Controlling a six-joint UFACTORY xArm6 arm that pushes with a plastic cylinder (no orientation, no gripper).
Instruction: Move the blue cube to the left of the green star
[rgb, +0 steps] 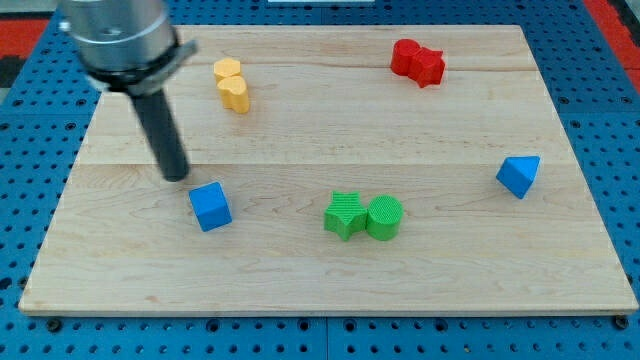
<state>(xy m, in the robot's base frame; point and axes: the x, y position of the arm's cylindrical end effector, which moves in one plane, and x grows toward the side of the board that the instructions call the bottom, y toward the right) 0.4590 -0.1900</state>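
Observation:
The blue cube (210, 206) sits on the wooden board left of centre. The green star (344, 214) lies to its right, a clear gap between them, touching a green cylinder (385, 217) on its right side. My tip (177, 176) is at the end of the dark rod, just up and left of the blue cube, close to it with a small gap.
A yellow block (231, 84) stands near the view's top left. A red block (417, 61) is at the top right. A blue triangular block (518, 176) sits near the board's right edge. The board (120, 270) rests on a blue pegboard.

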